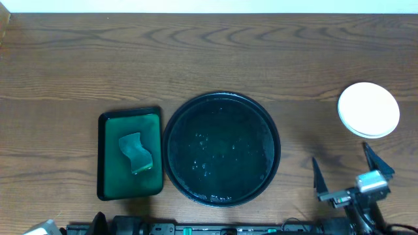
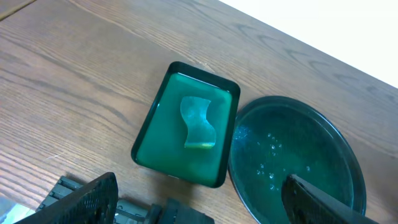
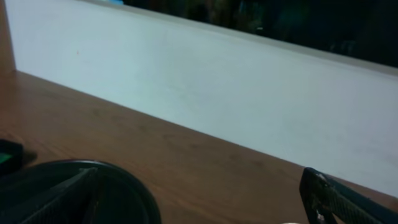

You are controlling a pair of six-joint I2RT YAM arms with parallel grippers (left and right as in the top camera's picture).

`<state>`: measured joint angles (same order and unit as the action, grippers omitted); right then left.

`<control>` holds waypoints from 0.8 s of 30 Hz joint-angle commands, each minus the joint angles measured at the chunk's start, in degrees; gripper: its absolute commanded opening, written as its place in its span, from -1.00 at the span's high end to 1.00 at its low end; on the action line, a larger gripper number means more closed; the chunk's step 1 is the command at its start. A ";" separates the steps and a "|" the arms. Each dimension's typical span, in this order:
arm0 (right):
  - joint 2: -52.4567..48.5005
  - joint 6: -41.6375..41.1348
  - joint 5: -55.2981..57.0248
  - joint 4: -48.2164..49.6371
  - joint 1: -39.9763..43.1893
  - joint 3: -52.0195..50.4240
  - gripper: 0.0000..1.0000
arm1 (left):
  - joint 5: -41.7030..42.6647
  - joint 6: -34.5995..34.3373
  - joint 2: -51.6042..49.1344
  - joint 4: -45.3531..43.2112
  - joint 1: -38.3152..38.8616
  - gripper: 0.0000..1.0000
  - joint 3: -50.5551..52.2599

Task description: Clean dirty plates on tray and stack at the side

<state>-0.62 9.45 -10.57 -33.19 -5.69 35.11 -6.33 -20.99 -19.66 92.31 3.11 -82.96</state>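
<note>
**mossy_k:** ok so what's up with the right fingers?

**tinbolt:** They're splayed in a wide V with nothing between them, hanging over bare tabletop near the front right corner. The right wrist cam just shows one finger at each bottom corner with wood in between.

**mossy_k:** and the left fingers?

**tinbolt:** Same deal, spread well apart and holding nothing. From overhead they barely peek in at the front left edge, so the left wrist cam is the one to go by. It looks past them at the green tray and the black tray.

**mossy_k:** where are the plates?

**tinbolt:** They're stacked on the tabletop at the right, just beyond the right fingers and well apart from the black tray. The top one looks plain white. A second rim shows under it, but he can't tell how many are in the pile.

**mossy_k:** anything in the trays?

**tinbolt:** The black tray sits mid-tabletop with just a scatter of wet-looking specks on its glossy floor. The green tray is right beside it on the left, nearly touching. It holds one pale green wavy sponge, lying about in the middle.
</note>
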 commanded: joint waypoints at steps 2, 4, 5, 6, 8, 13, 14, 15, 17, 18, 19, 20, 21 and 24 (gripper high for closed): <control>0.31 -1.09 -0.92 3.89 0.83 -4.92 -0.99 | 0.11 -0.28 0.00 4.46 0.20 -0.69 -0.26; 0.31 -1.18 -0.94 7.80 0.83 -7.78 -0.98 | 0.11 -0.28 0.00 4.46 0.20 -0.69 -0.26; 0.31 -1.66 -0.92 9.88 0.83 -9.22 -0.98 | 0.11 -0.28 0.00 4.46 0.20 -0.68 -0.26; 0.31 -2.19 -0.90 12.61 0.83 -11.13 -0.99 | 0.11 -0.28 0.00 4.46 0.20 -0.68 -0.26; 0.31 -4.02 -0.90 17.53 0.83 -14.69 -0.99 | 0.11 -0.31 0.00 4.46 0.20 -0.68 -0.26; 0.31 -10.32 -0.83 29.09 0.83 -23.41 -0.99 | 0.11 -0.28 0.00 4.46 0.20 -0.69 -0.26; 0.31 -11.19 -0.79 31.21 0.83 -24.94 -0.99 | 0.11 -0.28 0.00 4.46 0.20 -0.69 -0.26; 0.31 -11.85 -0.76 33.20 0.83 -26.38 -0.99 | 0.11 -0.28 0.00 4.46 0.20 -0.69 -0.26; 0.31 -13.29 -0.22 36.57 0.83 -28.74 -0.99 | 0.11 -0.28 0.00 4.46 0.20 -0.69 -0.26; 0.31 -13.53 -0.17 37.92 0.83 -29.73 -0.98 | 0.11 -0.28 0.00 4.46 0.20 -0.69 -0.26; 0.31 -13.55 -0.20 39.04 0.83 -30.58 -0.99 | 0.11 -0.28 0.00 4.46 0.20 -0.69 -0.26; 0.31 -13.70 -0.13 40.30 0.83 -31.47 -0.99 | 0.11 -0.28 0.00 4.46 0.20 -0.69 -0.26; 0.31 -13.70 0.04 41.20 0.83 -32.11 -0.99 | 0.11 -0.28 0.00 4.46 0.20 -0.69 -0.26; 0.31 -13.73 0.70 43.87 0.83 -33.92 -0.99 | 0.11 -0.28 0.00 4.46 0.20 -0.69 -0.26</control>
<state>-0.62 -2.55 -10.76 8.99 -5.69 2.70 -6.33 -20.99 -19.66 92.31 3.11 -82.96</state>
